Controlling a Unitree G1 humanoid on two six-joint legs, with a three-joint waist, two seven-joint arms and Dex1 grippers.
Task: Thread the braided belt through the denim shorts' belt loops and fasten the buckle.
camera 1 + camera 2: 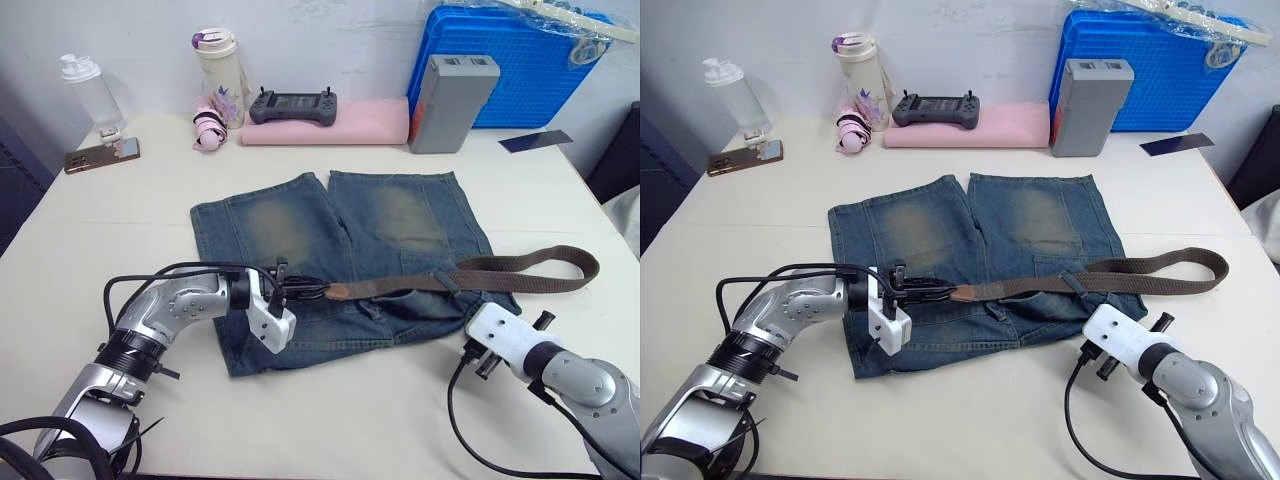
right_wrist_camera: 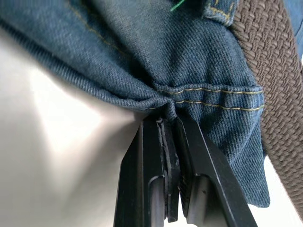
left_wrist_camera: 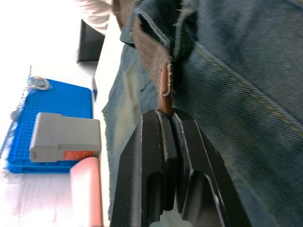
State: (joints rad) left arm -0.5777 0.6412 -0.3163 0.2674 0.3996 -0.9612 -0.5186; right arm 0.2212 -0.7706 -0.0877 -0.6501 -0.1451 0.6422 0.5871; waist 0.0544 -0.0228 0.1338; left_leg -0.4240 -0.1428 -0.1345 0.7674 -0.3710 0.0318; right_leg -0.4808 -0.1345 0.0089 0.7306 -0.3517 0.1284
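The denim shorts (image 1: 290,225) lie flat in the middle of the white table, waistband toward me. The braided belt (image 1: 520,265) runs across the waistband and folds back in a long loop off the shorts' right side. Its tan leather tip (image 1: 345,291) points left, and my left gripper (image 1: 312,290) is shut on that tip (image 3: 164,92). The strap passes under a belt loop (image 1: 441,280) near the right hip. My right gripper (image 2: 170,118) is shut on a bunched fold of the waistband edge (image 2: 156,97) at the shorts' right corner. The buckle is hidden.
Along the back stand a clear bottle (image 1: 92,95), a phone (image 1: 100,155), a tumbler (image 1: 222,75), a game controller (image 1: 293,105) on a pink roll (image 1: 330,128), a grey box (image 1: 450,90) and a blue crate (image 1: 520,65). A dark card (image 1: 535,141) lies at the right.
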